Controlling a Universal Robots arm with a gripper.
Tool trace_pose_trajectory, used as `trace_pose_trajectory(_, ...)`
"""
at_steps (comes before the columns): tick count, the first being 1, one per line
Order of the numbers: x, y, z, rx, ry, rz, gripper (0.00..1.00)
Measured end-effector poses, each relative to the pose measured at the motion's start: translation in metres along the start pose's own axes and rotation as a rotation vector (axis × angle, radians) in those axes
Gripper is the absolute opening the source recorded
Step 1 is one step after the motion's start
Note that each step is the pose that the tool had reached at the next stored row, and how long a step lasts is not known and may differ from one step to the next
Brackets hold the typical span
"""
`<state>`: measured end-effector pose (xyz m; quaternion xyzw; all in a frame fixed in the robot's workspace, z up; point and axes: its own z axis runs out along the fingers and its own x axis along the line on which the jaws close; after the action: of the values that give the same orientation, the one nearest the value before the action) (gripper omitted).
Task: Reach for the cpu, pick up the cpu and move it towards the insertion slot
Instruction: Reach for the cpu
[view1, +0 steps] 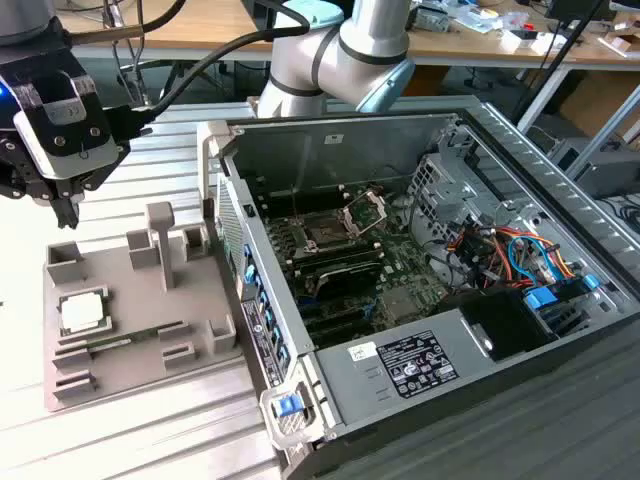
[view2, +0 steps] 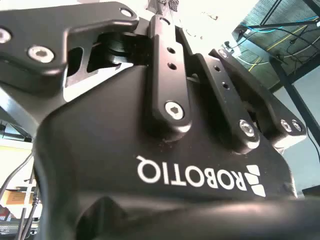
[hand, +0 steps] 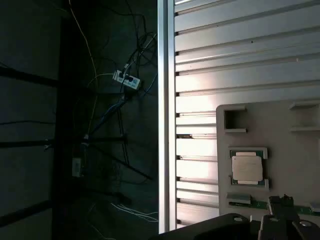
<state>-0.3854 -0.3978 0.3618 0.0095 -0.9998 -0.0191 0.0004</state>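
The cpu (view1: 82, 312), a pale square chip, lies flat in a recess of the grey holder plate (view1: 140, 290) on the exterior view's left. It also appears in the first wrist view as the cpu (hand: 246, 168) on the same plate (hand: 295, 150). My gripper (view1: 68, 205) hangs in the air above and slightly behind the plate, well clear of the chip and holding nothing that I can see. The insertion slot (view1: 327, 236), a dark square socket with its silver frame lifted, sits on the green board inside the open computer case.
The open computer case (view1: 420, 290) fills the exterior view's right, with its side wall (view1: 255, 300) next to the holder plate. Grey posts (view1: 160, 235) stand up from the plate, and a thin green memory stick (view1: 120, 340) lies beside the chip. The ribbed metal table (hand: 240, 55) ends at an edge (hand: 162, 120).
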Motion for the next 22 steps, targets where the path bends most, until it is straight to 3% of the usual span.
trace_pose_trajectory(22, 0.0007, -0.0001, 0.0042, 0.0, 0.0001, 0.0, 0.1)
